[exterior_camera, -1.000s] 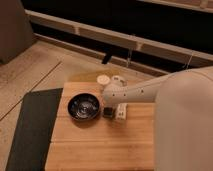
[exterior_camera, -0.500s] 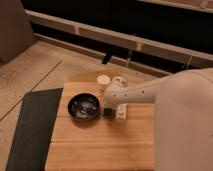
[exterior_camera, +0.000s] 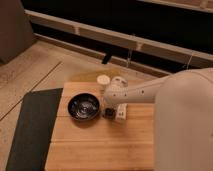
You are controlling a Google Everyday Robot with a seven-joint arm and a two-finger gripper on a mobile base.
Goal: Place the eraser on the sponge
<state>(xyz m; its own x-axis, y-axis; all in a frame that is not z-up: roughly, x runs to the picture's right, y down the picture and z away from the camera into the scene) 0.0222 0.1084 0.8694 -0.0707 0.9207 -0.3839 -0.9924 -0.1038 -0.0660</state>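
Observation:
On the wooden table (exterior_camera: 95, 145), a small dark blue-grey block, the sponge (exterior_camera: 108, 113), lies just right of the black bowl (exterior_camera: 83, 107). A white bar, the eraser (exterior_camera: 121, 112), sits right beside the sponge on its right. My gripper (exterior_camera: 114, 102) reaches in from the right on a white arm and hangs directly over these two pieces. The arm's end covers their far edges, so whether the gripper touches the eraser is hidden.
A white round lid (exterior_camera: 103, 79) and a pale cup-like object (exterior_camera: 119, 81) stand at the table's far edge behind the arm. A dark mat (exterior_camera: 30, 130) lies on the floor to the left. My white body (exterior_camera: 185, 130) fills the right side.

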